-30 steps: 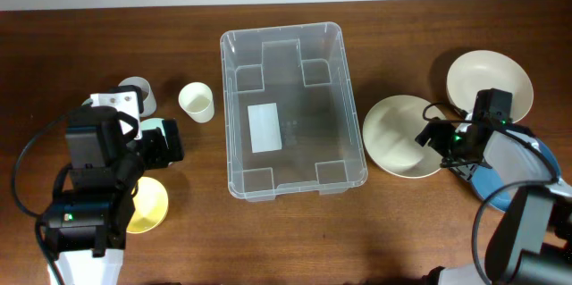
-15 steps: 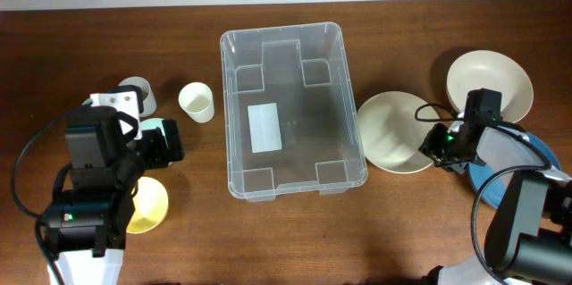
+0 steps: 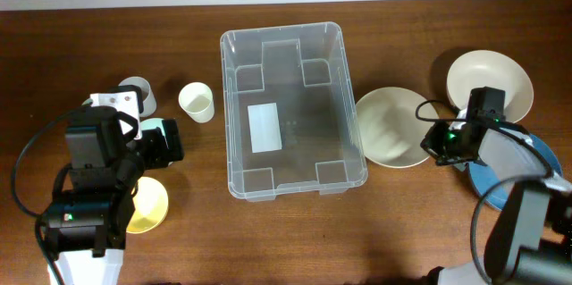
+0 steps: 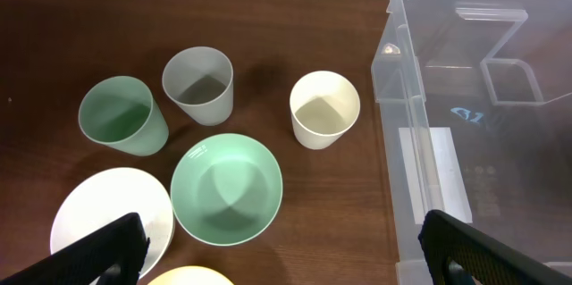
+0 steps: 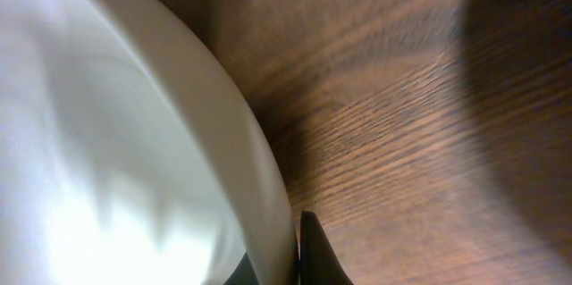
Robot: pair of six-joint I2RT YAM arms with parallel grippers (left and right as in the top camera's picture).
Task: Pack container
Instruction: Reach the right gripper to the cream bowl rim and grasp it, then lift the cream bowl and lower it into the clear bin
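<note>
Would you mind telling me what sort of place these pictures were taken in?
Probably a robotics lab bench, not a kitchen: a left arm and right arm work at a wooden table, where a clear container sits among loose tableware such as a cream bowl and cream cup.

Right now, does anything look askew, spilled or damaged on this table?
Nothing stands out. The container sits upright and empty; the cream bowl beside it is simply pinched at its rim by the shut right claw. No spills or cracks visible.
</note>
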